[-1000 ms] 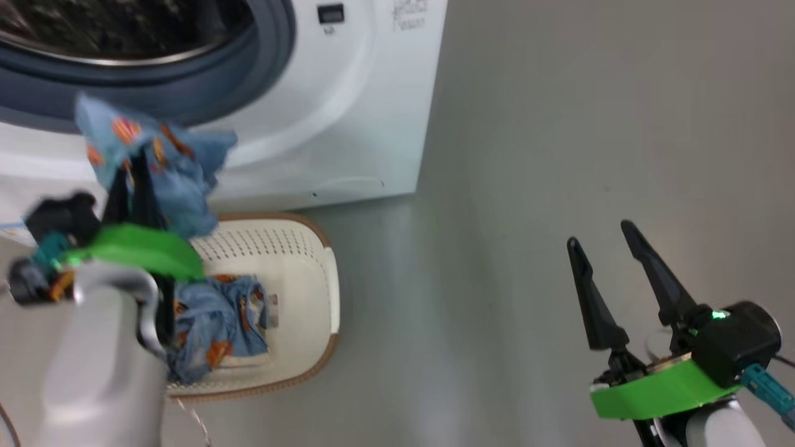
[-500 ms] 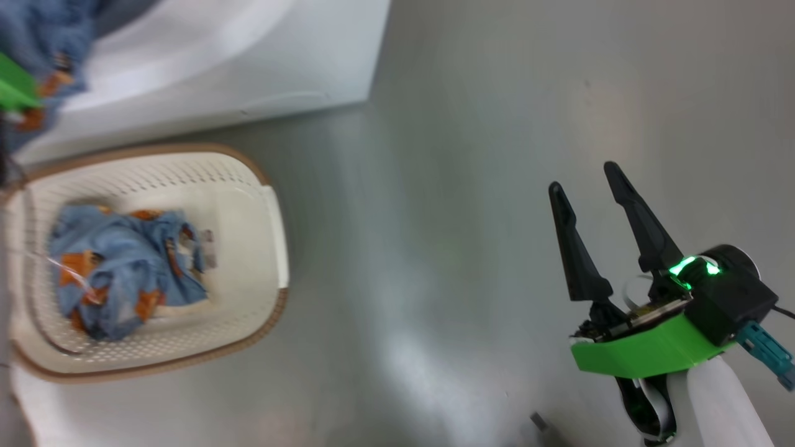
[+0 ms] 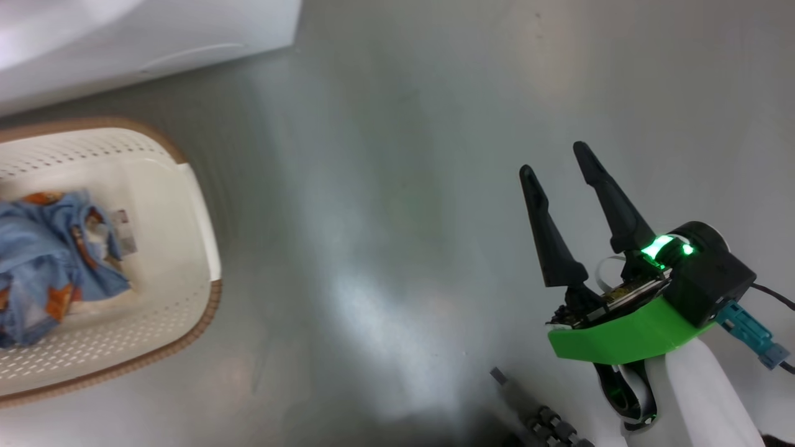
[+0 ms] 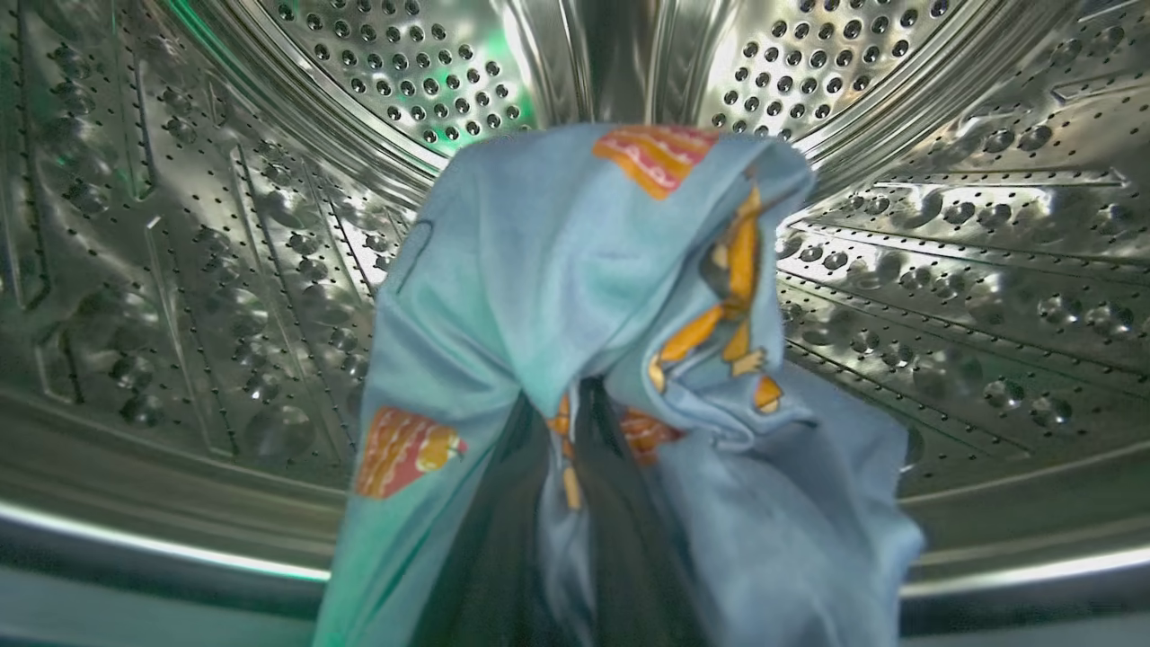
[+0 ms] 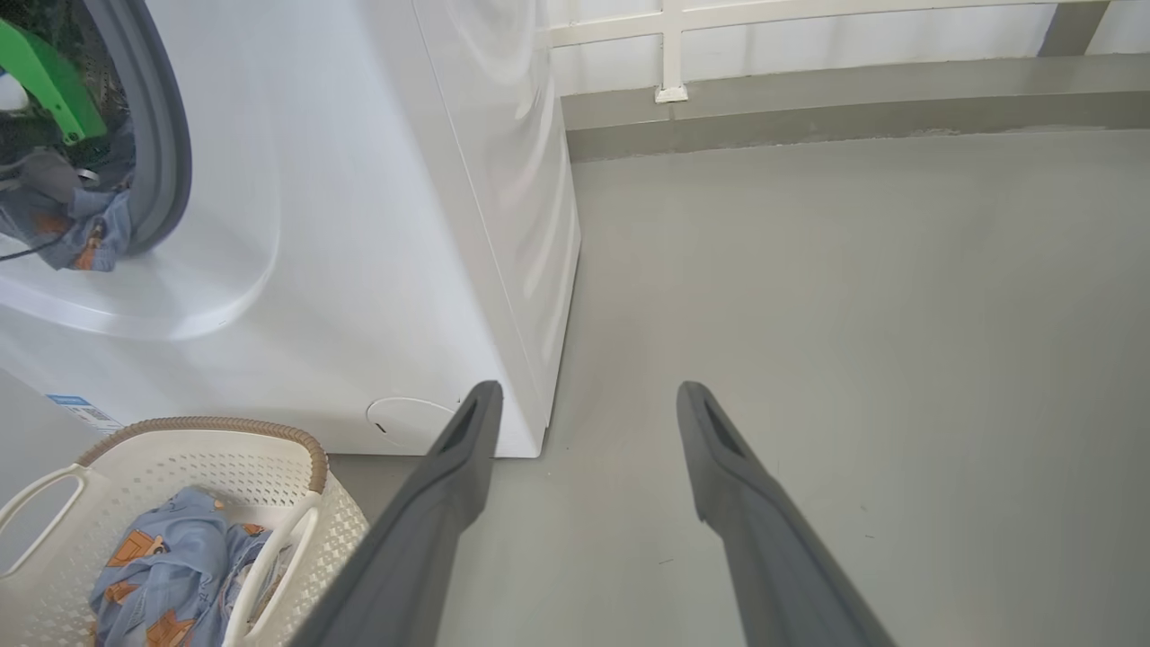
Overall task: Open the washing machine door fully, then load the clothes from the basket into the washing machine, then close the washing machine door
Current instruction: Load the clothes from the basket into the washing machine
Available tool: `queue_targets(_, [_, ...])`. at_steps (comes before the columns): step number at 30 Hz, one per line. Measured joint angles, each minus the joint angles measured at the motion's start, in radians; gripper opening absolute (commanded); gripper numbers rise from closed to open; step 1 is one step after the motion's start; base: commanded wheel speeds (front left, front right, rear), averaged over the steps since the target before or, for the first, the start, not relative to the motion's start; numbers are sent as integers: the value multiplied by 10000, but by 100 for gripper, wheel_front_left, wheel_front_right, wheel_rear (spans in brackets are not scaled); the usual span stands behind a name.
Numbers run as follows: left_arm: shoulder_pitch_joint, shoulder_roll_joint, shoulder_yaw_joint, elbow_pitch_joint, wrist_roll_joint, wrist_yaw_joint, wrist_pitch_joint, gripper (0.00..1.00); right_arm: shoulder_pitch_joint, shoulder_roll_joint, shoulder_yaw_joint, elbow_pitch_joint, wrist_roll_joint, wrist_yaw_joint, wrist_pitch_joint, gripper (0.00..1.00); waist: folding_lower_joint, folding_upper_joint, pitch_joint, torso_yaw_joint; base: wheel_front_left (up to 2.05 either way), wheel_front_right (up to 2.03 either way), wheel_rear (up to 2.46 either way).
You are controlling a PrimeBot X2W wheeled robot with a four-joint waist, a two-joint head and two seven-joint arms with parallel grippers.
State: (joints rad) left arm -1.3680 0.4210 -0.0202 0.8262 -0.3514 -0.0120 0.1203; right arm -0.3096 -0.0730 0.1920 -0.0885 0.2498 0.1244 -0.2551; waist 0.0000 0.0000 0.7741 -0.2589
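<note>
Cloth piece (image 4: 575,270), light blue with orange figures, pinched tight in left gripper (image 4: 579,422), draped over its dark fingers (image 4: 503,557), inside steel drum (image 4: 943,270) of washing machine (image 5: 359,225). Right gripper (image 3: 554,160) spread wide, holding nothing, over grey floor (image 3: 372,186) at 4 o'clock in head view. Basket (image 3: 202,248) at 9 o'clock on floor, just beside machine at 11 o'clock, more clothes (image 3: 43,254) bunched inside. In right wrist view, blue cloth at drum mouth at 10 o'clock, green wrist mount (image 5: 49,81) just above it
</note>
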Motion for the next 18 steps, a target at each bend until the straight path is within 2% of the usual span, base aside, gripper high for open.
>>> queue_targets(8, [-1227, 341, -213, -466, 616, 525, -717, 0, -14, 19, 255, 33, 90, 0, -19, 100, 0, 0, 305, -354, 0, 0, 0])
queue_targets(14, [-2185, 679, -391, -616, 966, 623, -1599, 0, -41, 52, 345, 42, 163, 0, -19, 100, 0, 0, 476, -522, 0, 0, 0])
queue_targets(18, [-2351, 696, -443, -359, 1045, 650, -1868, 0, -200, 58, 359, 79, 309, 0, -19, 100, 1, 0, 549, -531, 0, 0, 0])
